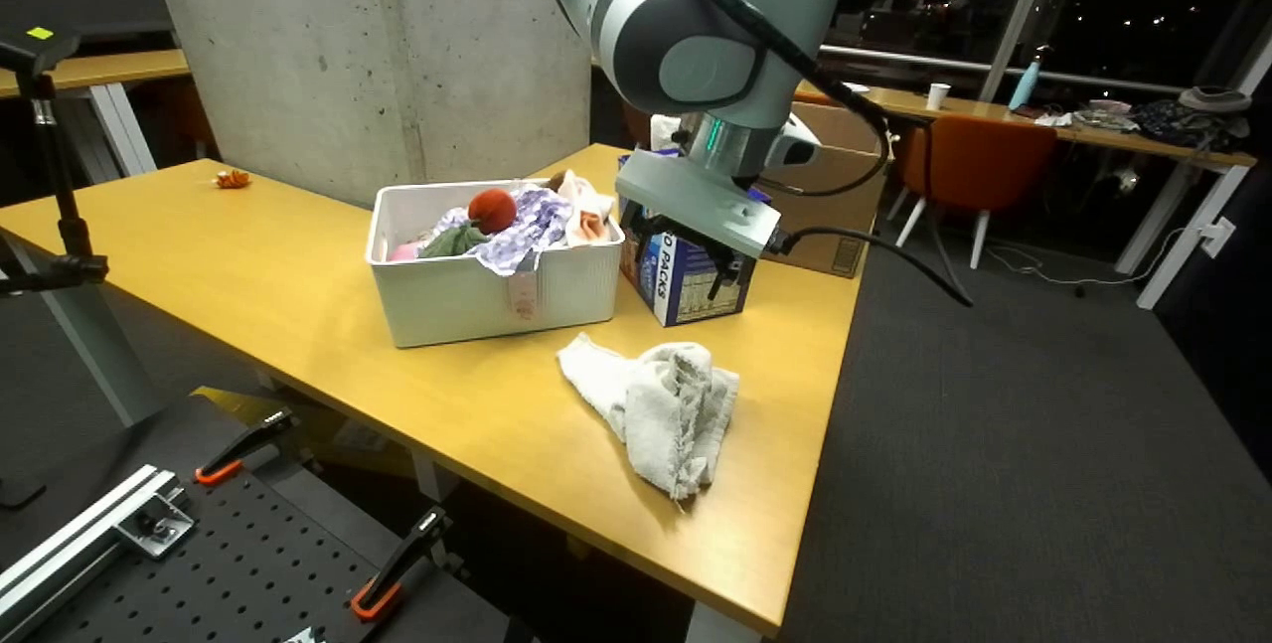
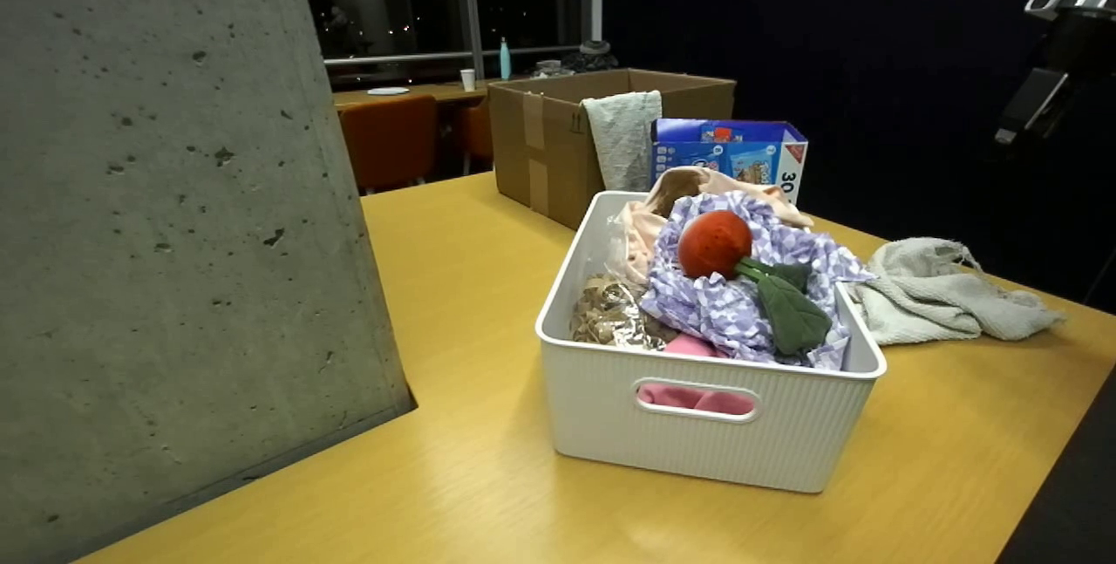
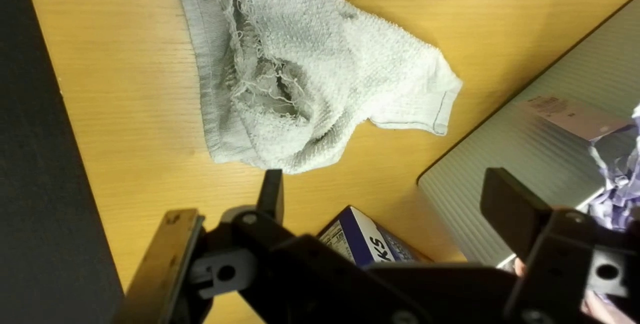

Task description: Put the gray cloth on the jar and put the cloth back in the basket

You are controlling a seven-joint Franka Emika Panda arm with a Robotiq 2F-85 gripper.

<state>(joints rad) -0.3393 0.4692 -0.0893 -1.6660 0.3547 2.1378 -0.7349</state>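
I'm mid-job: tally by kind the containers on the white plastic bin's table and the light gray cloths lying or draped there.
Rectangular white plastic bin: 1
Blue cardboard carton: 1
Brown cardboard box: 1
Light gray fabric cloths: 2
Total: 5

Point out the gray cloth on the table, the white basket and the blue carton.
Gray cloth (image 3: 322, 63): wrist view, on its bunched middle.
White basket (image 2: 693, 444): an exterior view, low on its end wall.
Blue carton (image 2: 702, 163): an exterior view, on its printed side.
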